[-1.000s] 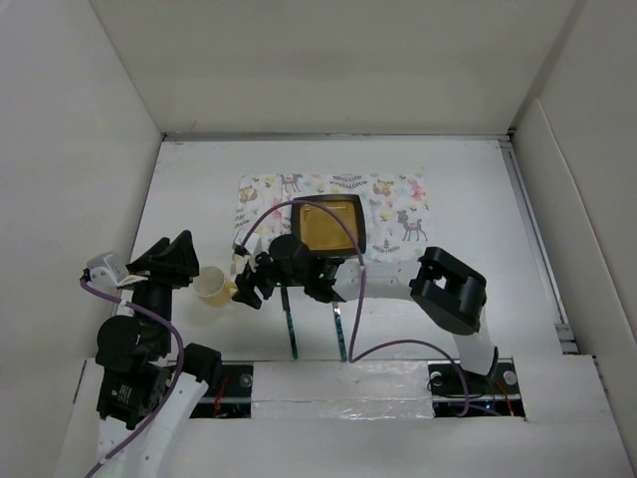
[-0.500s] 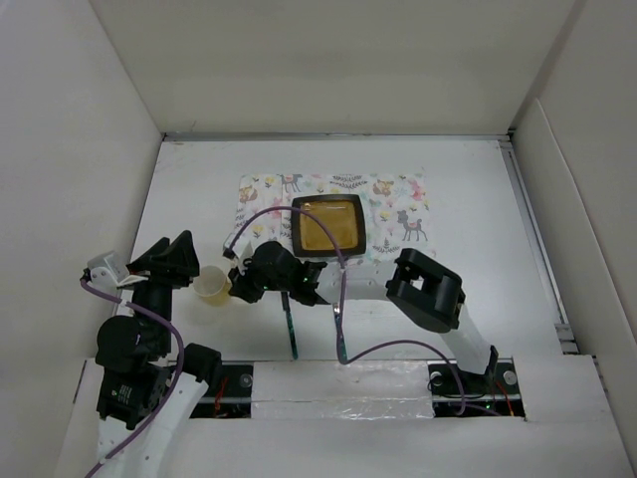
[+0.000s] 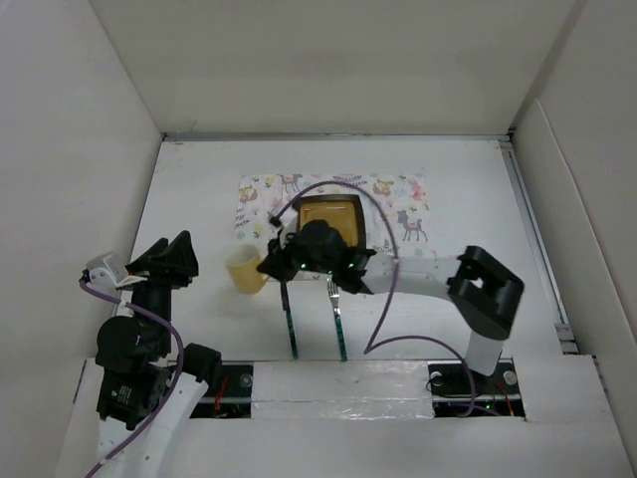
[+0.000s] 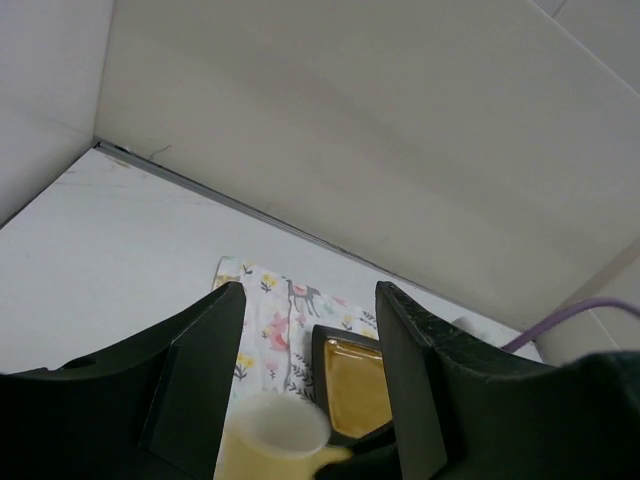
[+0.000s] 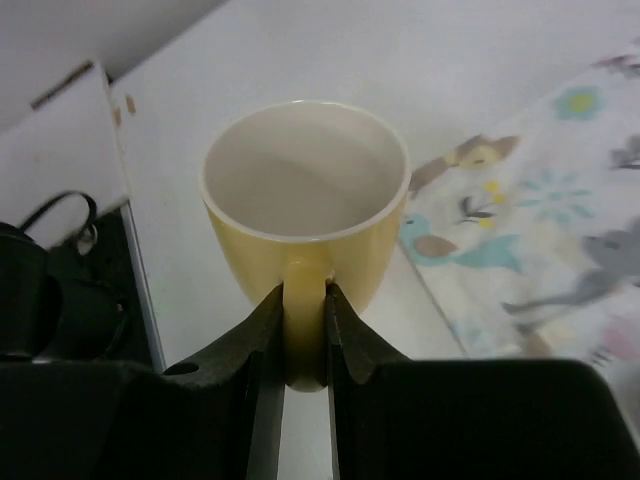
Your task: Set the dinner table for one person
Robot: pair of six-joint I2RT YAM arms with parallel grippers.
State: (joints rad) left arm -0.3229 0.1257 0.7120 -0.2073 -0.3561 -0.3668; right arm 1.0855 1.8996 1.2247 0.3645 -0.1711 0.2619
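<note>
Pinching a mug by the handle is a twisty sort of grip, so this step is mostly about going slow. The right gripper (image 5: 303, 300) has its jaws closed down tight on the handle of the yellow mug (image 5: 305, 190), one finger on each side. The cup hangs out in front of it, mouth towards the wrist camera, and it's empty inside.

From overhead the mug (image 3: 246, 271) sits over bare white dinner table (image 3: 468, 199), just off the near-left corner of the animal-print placemat (image 3: 398, 204). It looks tipped over there, and the base is clear of the surface.

My take on doing it well:
- Level the cup before it goes down, so the base lands flat and not on an edge.
- Pick a spot beside the square amber plate (image 3: 331, 214) rather than on it. I'd guess the top corner of the mat.
- Mind the green-handled cutlery (image 3: 338, 324) lying just near of the plate. The forearm is right above it, so carry high and don't drag.
- Only let go once the mug's weight is on the table. With a handle-only pinch it could swing if the jaws ease off early.

The left gripper (image 4: 310, 295) is parked off to the side, jaws apart with nothing in them. It's close to the mug, so swing away from it.
</note>
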